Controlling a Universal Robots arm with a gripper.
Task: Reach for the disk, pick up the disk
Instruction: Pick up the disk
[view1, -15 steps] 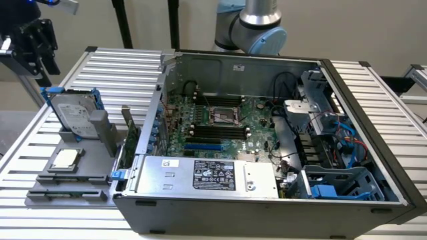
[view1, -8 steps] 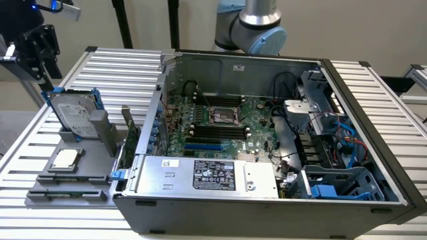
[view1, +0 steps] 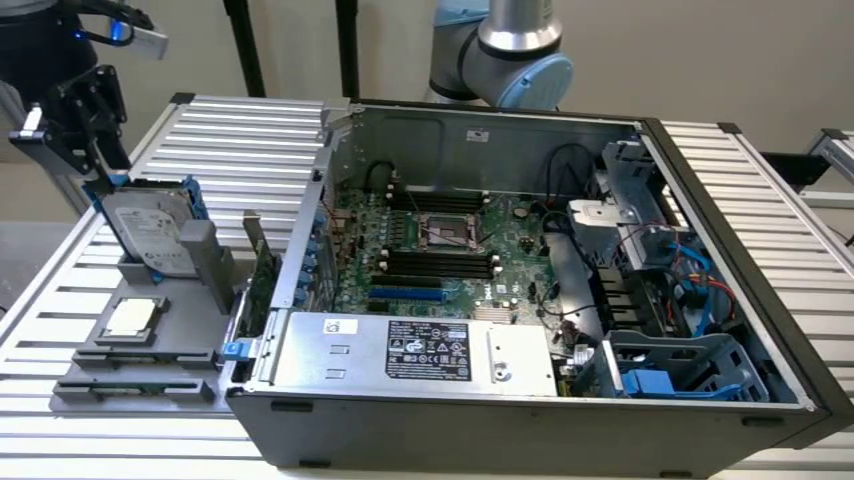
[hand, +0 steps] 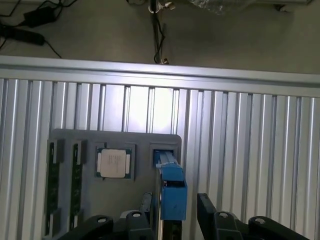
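Your gripper (hand: 175, 202) hangs with jaws open astride the upright disk (view1: 144, 232) at the tray (hand: 115, 140) corner: reach nearly done, grasp not made.

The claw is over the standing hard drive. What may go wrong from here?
1. The hard drive stands on edge in the grey tray, with the open claw poised over its blue carrier. An off-centre close might tilt or jam it.
2. The processor chip lies in the next pocket; the claw coming down wide could strike it.
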